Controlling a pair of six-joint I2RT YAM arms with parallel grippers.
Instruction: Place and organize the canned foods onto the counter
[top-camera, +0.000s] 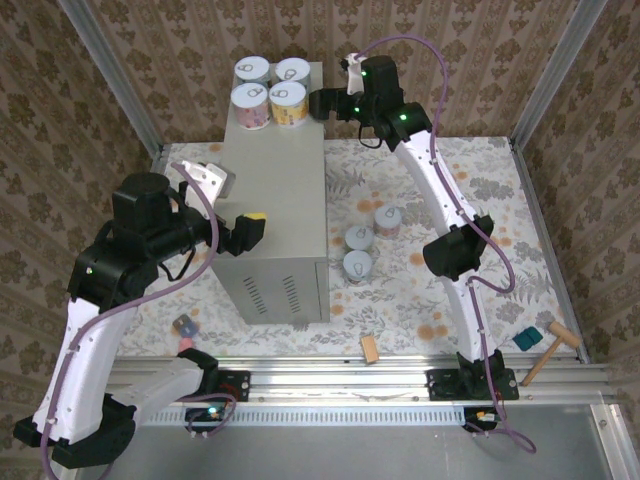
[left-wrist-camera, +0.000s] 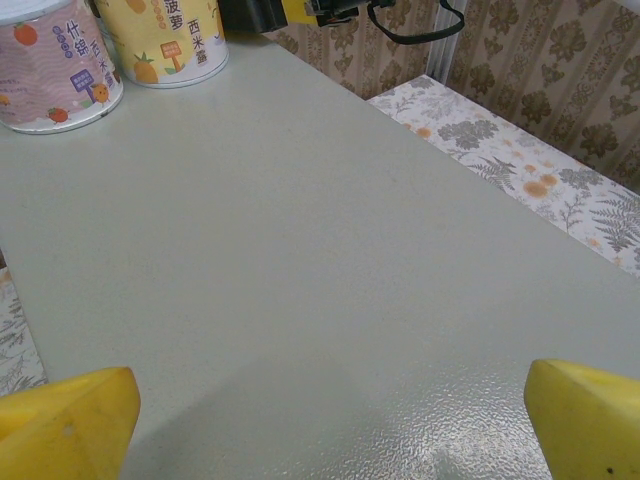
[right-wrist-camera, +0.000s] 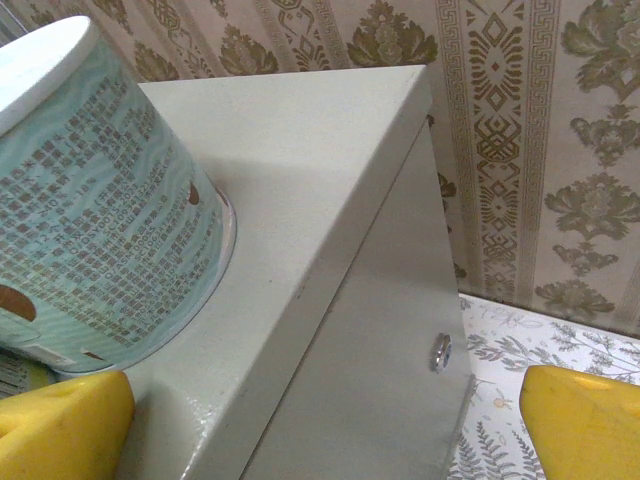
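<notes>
While both claws are standing wide apart and gripping nothing, the left gripper (left-wrist-camera: 330, 425) is hovering over the bare near part of the counter (top-camera: 275, 190). The right gripper (right-wrist-camera: 330, 425) is hanging at its far right edge, just beside a pale blue can (right-wrist-camera: 110, 220). Four cans (top-camera: 270, 90) are sitting clustered at the far end, with bare grey top stretching toward the near edge. Three more cans (top-camera: 365, 245) are standing on the floral floor (top-camera: 420, 290) to the right.
</notes>
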